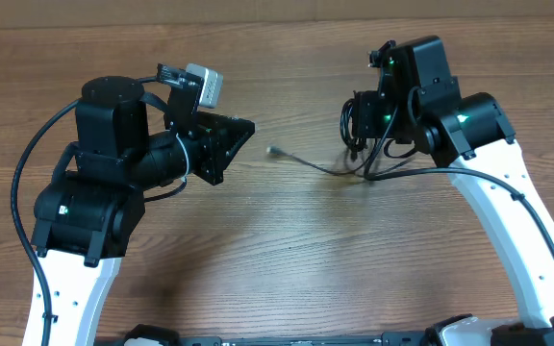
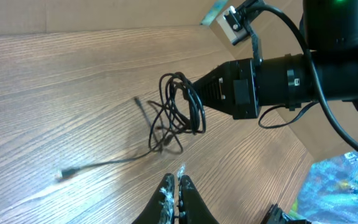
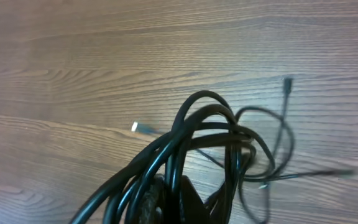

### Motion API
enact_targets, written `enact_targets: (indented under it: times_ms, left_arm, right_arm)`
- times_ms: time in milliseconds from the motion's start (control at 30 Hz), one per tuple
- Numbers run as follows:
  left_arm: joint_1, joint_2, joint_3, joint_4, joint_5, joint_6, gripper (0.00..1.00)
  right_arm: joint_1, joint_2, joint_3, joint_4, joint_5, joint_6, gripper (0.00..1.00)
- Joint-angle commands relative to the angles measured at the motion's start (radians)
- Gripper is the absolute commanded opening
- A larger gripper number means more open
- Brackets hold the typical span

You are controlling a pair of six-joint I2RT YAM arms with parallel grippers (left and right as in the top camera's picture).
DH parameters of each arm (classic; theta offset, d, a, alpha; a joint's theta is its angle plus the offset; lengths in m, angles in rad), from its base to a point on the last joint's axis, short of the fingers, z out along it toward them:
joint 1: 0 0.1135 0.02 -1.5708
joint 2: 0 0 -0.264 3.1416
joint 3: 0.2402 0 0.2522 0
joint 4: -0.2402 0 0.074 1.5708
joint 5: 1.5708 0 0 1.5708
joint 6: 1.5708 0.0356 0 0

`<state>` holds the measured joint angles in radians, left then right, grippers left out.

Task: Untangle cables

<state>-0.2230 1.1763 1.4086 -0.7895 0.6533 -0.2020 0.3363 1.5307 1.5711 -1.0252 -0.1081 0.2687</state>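
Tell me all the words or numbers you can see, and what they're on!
None can be read.
The small white box on the right arm has dark marks: too small to read.
The cables and the table show no writing.

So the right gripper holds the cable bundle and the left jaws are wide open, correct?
Not quite. On the left gripper the jaws are shut, fingertips together, as the left wrist view shows. The right gripper does hold the cable bundle.
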Motion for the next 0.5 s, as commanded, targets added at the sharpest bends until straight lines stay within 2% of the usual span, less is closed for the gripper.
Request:
enact_targets:
  times_ms: [0,33,133,233,400,467]
  left_arm:
    - [0.001,-0.019,0.014,-0.005,-0.010,0.031,0.04]
    - [0.001,-0.019,0.014,-0.008,-0.010,0.031,0.10]
    - [0.001,-0.019,0.014,-0.037,-0.043,0.030,0.36]
    - [0.001,-0.019,0.014,-0.074,-0.105,-0.015,0.41]
    - [0.001,-0.018,0.014,-0.124,-0.170,-0.194,0.49]
    - [0.000,-0.016,0.014,-0.127,-0.169,-0.271,0.57]
  right_arm:
    - [-0.014,-0.016,0.019,0.005,-0.014,-0.016,0.04]
    - [-0.014,-0.016,0.019,0.006,-0.028,-0.016,0.04]
    - [-0.014,-0.016,0.019,0.023,-0.139,-0.082,0.04]
    - [-0.014,-0.016,0.019,0.060,-0.279,-0.120,0.04]
    - [-0.014,-0.016,0.019,0.151,-0.494,-0.121,0.04]
    - [-0.010,-0.016,0.019,0.188,-0.570,-0.121,0.04]
